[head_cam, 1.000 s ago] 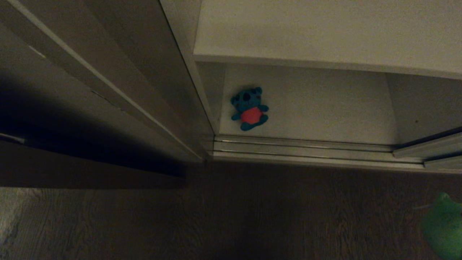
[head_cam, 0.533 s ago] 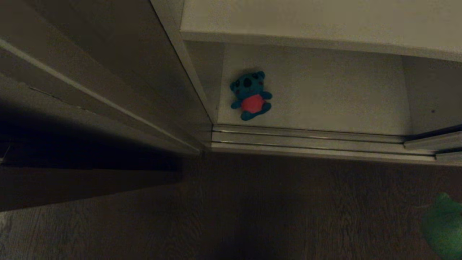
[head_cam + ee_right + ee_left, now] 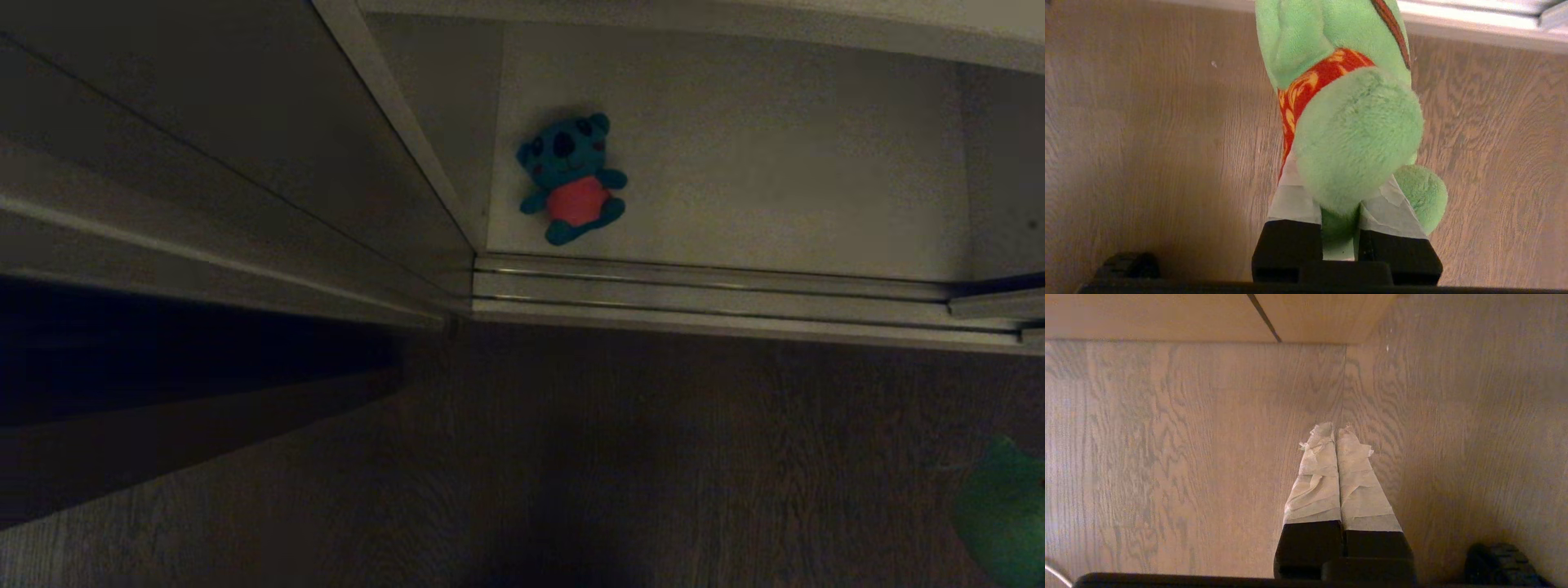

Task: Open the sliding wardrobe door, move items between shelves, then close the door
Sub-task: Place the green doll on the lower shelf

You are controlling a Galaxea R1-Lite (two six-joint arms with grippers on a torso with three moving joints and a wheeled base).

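A teal-blue bear (image 3: 571, 175) with a red belly lies on its back on the lowest white shelf (image 3: 775, 163), near that shelf's left wall. My right gripper (image 3: 1339, 179) is shut on a green frog (image 3: 1355, 122) with red markings and holds it above the wooden floor. In the head view the frog (image 3: 1004, 523) shows at the bottom right corner. My left gripper (image 3: 1335, 430) is shut and empty, with its taped fingers pressed together over the floor. The sliding wardrobe door (image 3: 996, 304) shows only as a lower edge at the far right, and the compartment stands open.
Pale metal floor tracks (image 3: 694, 294) run along the front of the shelf. A tall grey side panel (image 3: 245, 163) stands to the left of the opening. Dark wooden floor (image 3: 571, 457) lies in front. The edge of the shelf above (image 3: 898, 33) crosses the top.
The whole head view has shifted: the camera has moved, so the wardrobe and bear sit higher in the picture and the upper shelf has nearly left it. The bear has not moved on its shelf.
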